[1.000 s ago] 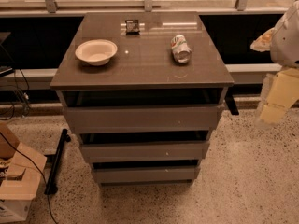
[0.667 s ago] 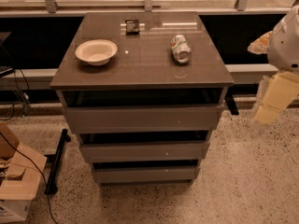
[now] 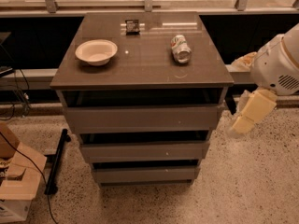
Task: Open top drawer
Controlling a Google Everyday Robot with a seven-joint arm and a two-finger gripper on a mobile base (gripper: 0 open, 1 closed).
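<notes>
gripper (image 3: 243, 124) has drifted down and left, now just off the right side of the desk (image 3: 140, 73); its jaws sit wide open; top drawer (image 3: 140, 119) right under the top hasn't budged, so the actual pull's still ahead imo

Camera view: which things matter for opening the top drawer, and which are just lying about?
For the job: top drawer; end effector, higher than that drawer, off to its right, not touching.
Lying about: bowl, can and small dark object on the cabinet top; middle drawer; bottom drawer; cardboard box on the floor.
</notes>
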